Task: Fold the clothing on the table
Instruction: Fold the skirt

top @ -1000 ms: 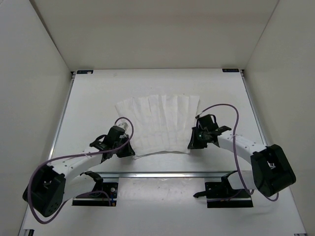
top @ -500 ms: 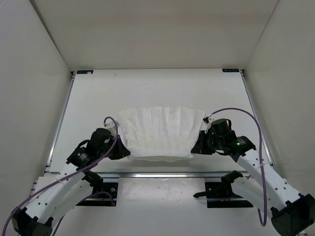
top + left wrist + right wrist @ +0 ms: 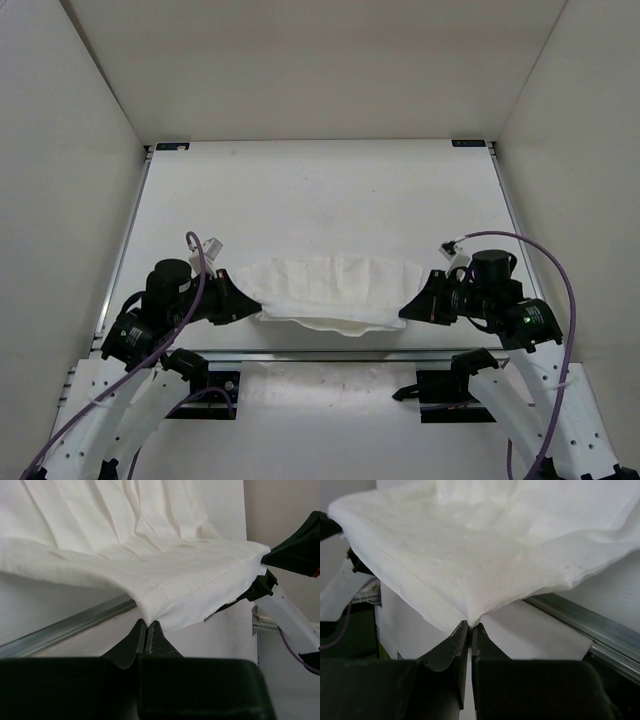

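A plain white enclosure is seen from overhead. Its back wall [image 3: 320,70] fills the 12 o'clock side. The left wall [image 3: 60,200] slopes down the 9 o'clock side, and the right wall [image 3: 590,180] closes off the 3 o'clock side. All three panels are matte and meet in straight seams at the far corners.

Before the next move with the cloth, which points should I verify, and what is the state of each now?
1. Left gripper shut on a near corner of the clothing: ok.
2. Right gripper shut on the other near corner: ok.
3. Held edge raised off the table: ok.
4. Held edge stretched straight between the grippers: not ok, it sags.
5. Far hem flat on the table: cannot tell.
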Available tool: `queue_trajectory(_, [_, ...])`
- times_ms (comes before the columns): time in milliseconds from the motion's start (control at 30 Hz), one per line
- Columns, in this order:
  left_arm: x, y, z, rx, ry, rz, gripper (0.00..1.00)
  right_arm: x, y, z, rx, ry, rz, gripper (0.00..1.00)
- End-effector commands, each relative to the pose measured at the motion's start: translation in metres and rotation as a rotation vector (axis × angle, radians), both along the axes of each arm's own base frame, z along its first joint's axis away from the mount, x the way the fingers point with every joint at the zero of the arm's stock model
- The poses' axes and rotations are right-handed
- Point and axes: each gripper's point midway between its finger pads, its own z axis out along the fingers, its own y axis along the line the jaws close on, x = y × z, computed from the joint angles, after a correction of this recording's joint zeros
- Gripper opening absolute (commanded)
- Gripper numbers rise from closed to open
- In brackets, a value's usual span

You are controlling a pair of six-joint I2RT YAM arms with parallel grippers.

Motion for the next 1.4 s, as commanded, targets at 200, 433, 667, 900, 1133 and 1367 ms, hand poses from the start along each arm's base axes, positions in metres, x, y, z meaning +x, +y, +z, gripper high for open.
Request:
queue_trajectory(200, [0.06,-0.002,-0.002,-0.11,-0.053,0.18,0.0,0.055,0.005,0.051,0.366,-0.127,-0.15,0.01])
queue_trajectory(433, [0.072,0.012,0.006,-0.165,-0.109,0.318,0.0,0.08,0.002,0.055,0.45,-0.16,-0.254,0.0])
queue_trajectory(667, [0.094,0.016,0.021,-0.223,-0.159,0.391,0.0,0.093,-0.003,0.067,0.433,-0.172,-0.315,0.0])
queue_trajectory(900, [0.084,0.018,0.039,-0.195,-0.187,0.375,0.0,0.088,-0.019,0.083,0.337,-0.229,-0.394,0.0])
queue_trajectory(1133, [0.068,0.015,0.033,-0.263,-0.161,0.372,0.0,0.074,-0.021,0.079,0.394,-0.248,-0.459,0.0])
queue_trajectory(1367, [0.102,0.017,0.006,-0.268,-0.113,0.446,0.0,0.095,-0.019,0.054,0.448,-0.189,-0.489,0.0])
